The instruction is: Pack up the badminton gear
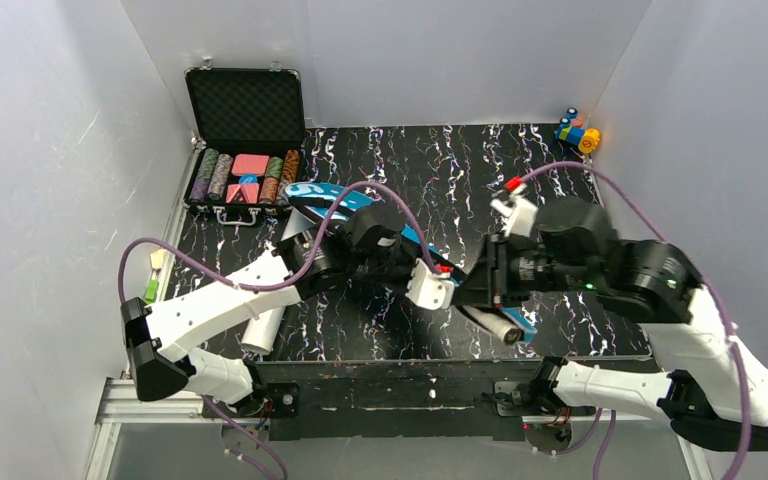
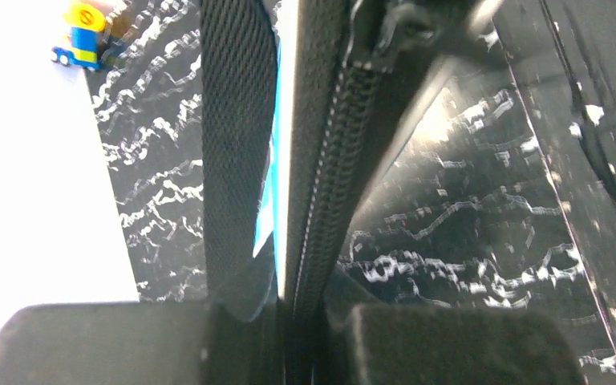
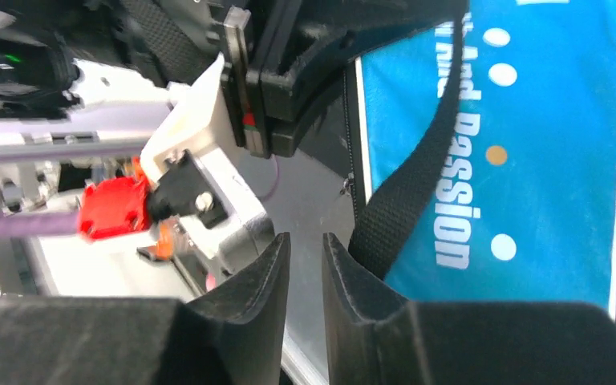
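Note:
The blue racket-shaped bag [image 1: 332, 200] is held up slantwise above the table, from near the chip case to the front middle. My left gripper [image 1: 407, 262] is shut on the bag's black zipper edge [image 2: 330, 184], with the black strap [image 2: 237, 144] beside it. My right gripper [image 1: 472, 287] hovers by the bag's narrow end, fingers a narrow gap apart and empty, next to the strap [image 3: 417, 184] and the blue printed side [image 3: 529, 144]. A white-ended handle [image 1: 505, 328] sticks out of the bag's near end. The long white tube [image 1: 263, 330] lies under the left arm. No shuttlecocks show.
The open black case of poker chips [image 1: 245, 150] stands at the back left. Coloured toy blocks [image 1: 577, 133] sit at the back right, also in the left wrist view [image 2: 84, 36]. A small green and white item [image 1: 152, 280] lies off the left edge. White walls close three sides.

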Controlling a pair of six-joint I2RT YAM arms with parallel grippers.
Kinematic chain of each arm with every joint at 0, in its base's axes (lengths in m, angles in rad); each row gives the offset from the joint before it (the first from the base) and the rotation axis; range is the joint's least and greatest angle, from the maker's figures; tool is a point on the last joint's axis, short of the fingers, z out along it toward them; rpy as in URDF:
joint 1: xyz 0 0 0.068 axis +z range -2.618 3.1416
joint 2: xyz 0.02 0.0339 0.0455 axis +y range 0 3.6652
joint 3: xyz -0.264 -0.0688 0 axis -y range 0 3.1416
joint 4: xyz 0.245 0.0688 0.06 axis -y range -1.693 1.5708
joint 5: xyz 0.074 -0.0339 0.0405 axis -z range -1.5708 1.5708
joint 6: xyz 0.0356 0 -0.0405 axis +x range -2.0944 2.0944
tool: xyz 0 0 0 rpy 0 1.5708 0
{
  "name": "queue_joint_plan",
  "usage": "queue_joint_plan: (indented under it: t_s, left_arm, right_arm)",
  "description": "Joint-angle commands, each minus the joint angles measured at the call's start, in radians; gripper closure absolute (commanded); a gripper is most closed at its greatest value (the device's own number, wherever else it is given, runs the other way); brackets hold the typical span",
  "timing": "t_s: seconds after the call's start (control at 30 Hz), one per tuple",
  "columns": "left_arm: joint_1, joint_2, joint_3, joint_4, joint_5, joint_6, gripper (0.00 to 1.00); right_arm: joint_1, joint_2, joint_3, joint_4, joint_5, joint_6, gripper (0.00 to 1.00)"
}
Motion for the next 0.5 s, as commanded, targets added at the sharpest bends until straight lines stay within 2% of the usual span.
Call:
queue_joint_plan:
  t_s: [0.0,0.13,0.2,0.33,0.47]
  left_arm:
    - [0.011,0.026,0.149,0.067,-0.078,-0.025,1.0]
    - [-0.007,0.047,0.209,0.082,-0.124,0.087,1.0]
    - [-0.013,0.058,0.242,0.089,-0.16,0.096,1.0]
    - [-0.014,0.084,0.318,0.049,-0.217,0.019,1.0]
    - [-0.013,0.101,0.396,-0.055,-0.265,-0.141,1.0]
  right_arm:
    - [-0.003,-0.078,0.162,0.053,0.155,-0.022,0.67]
    - [-0.004,-0.161,0.166,0.103,0.246,-0.044,0.58]
    - [-0.004,-0.186,0.142,0.105,0.265,-0.048,0.53]
    - [-0.004,-0.19,0.114,0.089,0.271,-0.048,0.45]
    - [-0.003,-0.164,0.194,0.078,0.314,-0.073,0.41]
